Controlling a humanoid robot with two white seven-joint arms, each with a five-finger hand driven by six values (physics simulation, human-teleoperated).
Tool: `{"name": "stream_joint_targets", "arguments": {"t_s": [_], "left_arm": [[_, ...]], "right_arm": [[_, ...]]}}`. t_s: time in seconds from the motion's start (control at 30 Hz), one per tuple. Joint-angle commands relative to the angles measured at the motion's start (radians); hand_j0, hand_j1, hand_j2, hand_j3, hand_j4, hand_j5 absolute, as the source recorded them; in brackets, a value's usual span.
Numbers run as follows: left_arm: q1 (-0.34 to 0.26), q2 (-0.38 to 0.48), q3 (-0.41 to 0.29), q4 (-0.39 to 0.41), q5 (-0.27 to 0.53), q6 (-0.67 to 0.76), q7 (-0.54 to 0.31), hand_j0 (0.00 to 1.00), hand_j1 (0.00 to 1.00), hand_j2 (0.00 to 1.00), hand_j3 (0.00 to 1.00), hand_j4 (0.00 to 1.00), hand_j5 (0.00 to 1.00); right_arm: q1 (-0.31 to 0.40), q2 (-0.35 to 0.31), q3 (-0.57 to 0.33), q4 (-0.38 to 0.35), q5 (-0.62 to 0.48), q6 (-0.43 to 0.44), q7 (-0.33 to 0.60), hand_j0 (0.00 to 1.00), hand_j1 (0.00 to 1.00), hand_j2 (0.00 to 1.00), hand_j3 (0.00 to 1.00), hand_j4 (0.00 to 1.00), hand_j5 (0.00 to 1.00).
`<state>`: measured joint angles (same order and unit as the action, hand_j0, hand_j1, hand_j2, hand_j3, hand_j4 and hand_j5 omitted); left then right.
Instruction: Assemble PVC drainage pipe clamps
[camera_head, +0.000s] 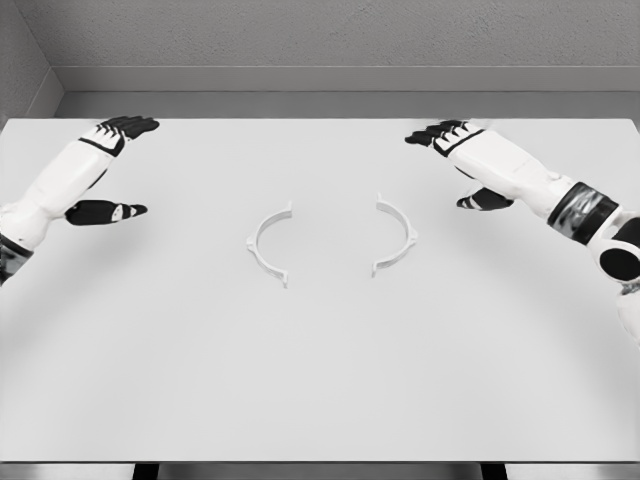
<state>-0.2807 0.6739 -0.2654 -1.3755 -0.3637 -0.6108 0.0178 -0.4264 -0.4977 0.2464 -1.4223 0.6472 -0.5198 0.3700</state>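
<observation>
A: Where are the clamp halves?

B: Mid-table, left half (268, 244) and right half (396, 235) apart, hollows facing, ready for joining.

A: Hands?

B: Left hand (118, 128) and right hand (440, 133) hover far out, fingers released, grasping nothing.

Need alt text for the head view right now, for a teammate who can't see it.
Two white half-ring clamp pieces, left clamp half and right clamp half, lie apart on a white table, open sides facing. The left hand and right hand hover open near the far corners, holding nothing.
</observation>
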Motion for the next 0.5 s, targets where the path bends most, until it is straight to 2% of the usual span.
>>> {"name": "stream_joint_targets", "arguments": {"t_s": [0.0,0.1,0.33,0.47], "left_arm": [[0.0,-0.011,-0.001,0.0,0.005,0.0,0.001,1.0,1.0,1.0,1.0,1.0,1.0],[0.003,-0.042,0.0,-0.014,-0.015,0.0,0.001,1.0,1.0,1.0,1.0,1.0,1.0],[0.008,-0.08,-0.031,-0.028,-0.023,0.0,0.001,1.0,1.0,1.0,1.0,1.0,1.0],[-0.009,-0.082,-0.049,0.001,-0.026,0.0,0.001,1.0,1.0,1.0,1.0,1.0,1.0]], "right_arm": [[0.0,0.016,0.037,0.025,0.026,0.017,-0.002,1.0,1.0,1.0,1.0,1.0,1.0],[-0.003,0.033,0.07,0.04,0.031,0.035,-0.003,1.0,1.0,1.0,1.0,1.0,1.0],[-0.003,0.074,0.071,0.083,0.075,0.067,-0.003,1.0,1.0,1.0,1.0,1.0,1.0],[-0.003,0.079,0.071,0.086,0.089,0.08,-0.005,1.0,1.0,1.0,1.0,1.0,1.0]]}}
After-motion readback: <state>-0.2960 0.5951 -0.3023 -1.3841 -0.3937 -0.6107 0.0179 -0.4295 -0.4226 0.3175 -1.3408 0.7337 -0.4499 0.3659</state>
